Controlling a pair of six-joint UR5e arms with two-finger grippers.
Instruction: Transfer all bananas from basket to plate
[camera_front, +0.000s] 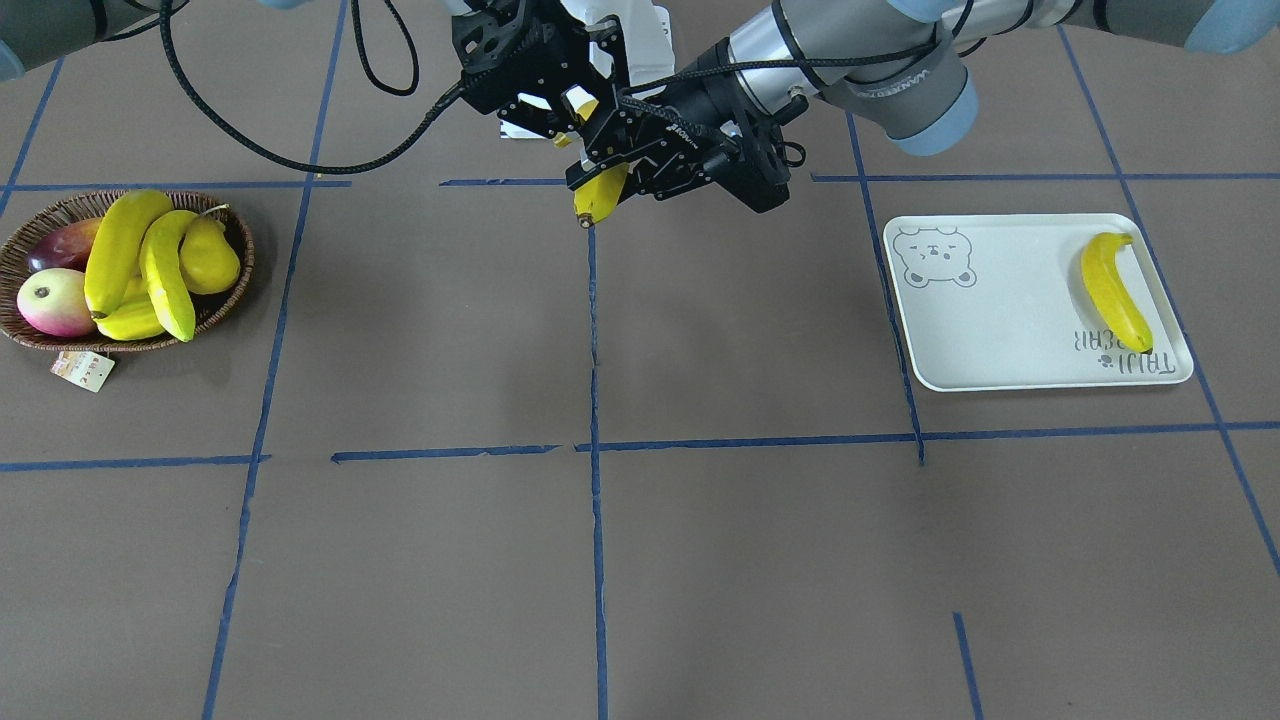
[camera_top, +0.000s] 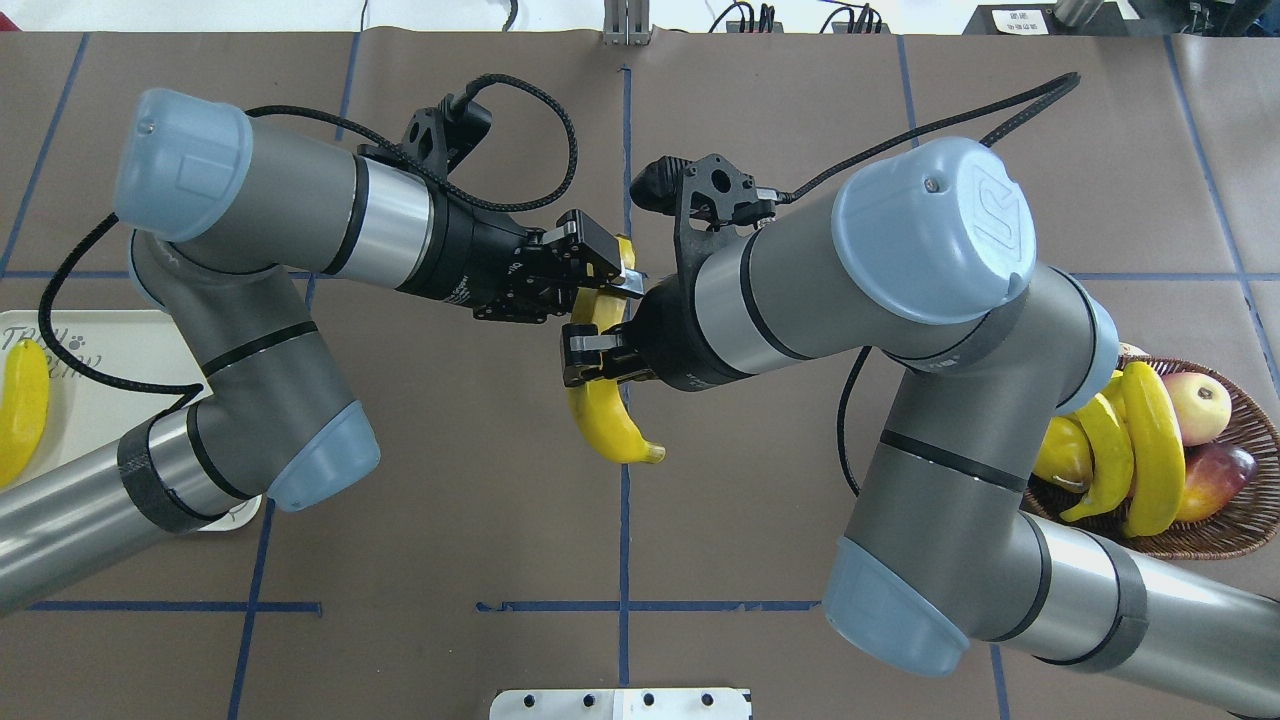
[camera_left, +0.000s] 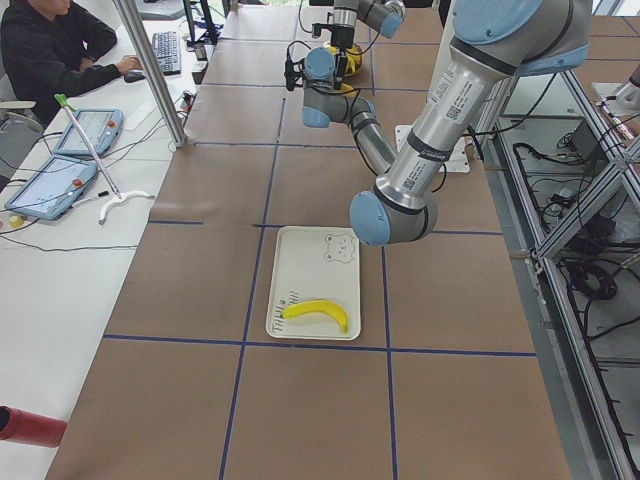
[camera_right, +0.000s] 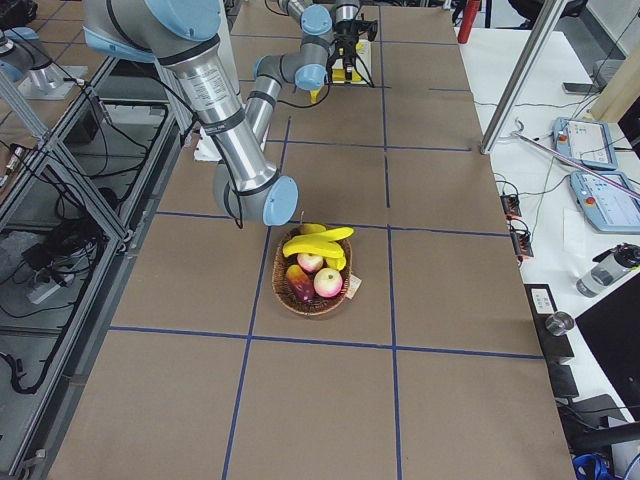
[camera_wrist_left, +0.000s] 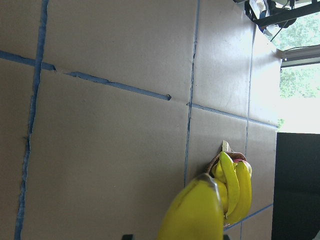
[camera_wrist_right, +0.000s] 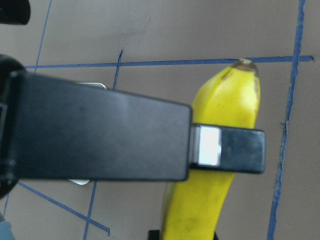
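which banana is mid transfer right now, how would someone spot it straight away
Look above the middle of the table. The banana hangs there in the air, clamped by the right gripper with the left gripper at its far end. The other bananas lie in the basket or on the plate.

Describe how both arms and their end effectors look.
Both the left arm and right arm are grey tubes with silver wrist sections and pale blue joint caps, one showing an embossed logo. The left end effector and right end effector are black, angular, two-fingered. A black braided cable loops to each wrist.
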